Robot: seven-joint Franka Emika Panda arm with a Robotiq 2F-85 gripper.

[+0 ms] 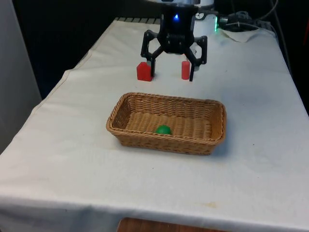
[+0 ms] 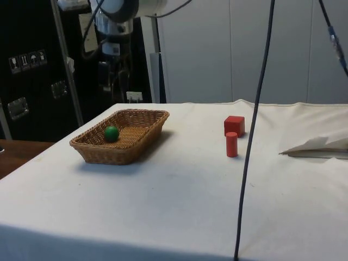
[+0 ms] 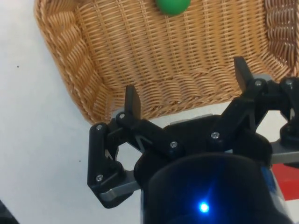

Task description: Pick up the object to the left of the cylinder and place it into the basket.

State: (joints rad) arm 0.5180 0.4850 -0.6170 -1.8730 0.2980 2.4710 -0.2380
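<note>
A white cloth covers the surface (image 1: 251, 159) in front of me. My pincer (image 1: 172, 76) hangs above it with its fingers (image 3: 132, 100) spread wide and nothing between them, over the wicker basket (image 1: 215, 126). In the front view the red cube (image 1: 144, 71) stands just beside one fingertip at the front view's left, the red cylinder (image 1: 185, 69) beside the other, the two well apart. A green ball (image 1: 163, 130) lies inside the basket near its front wall. I can read no writing on these things.
</note>
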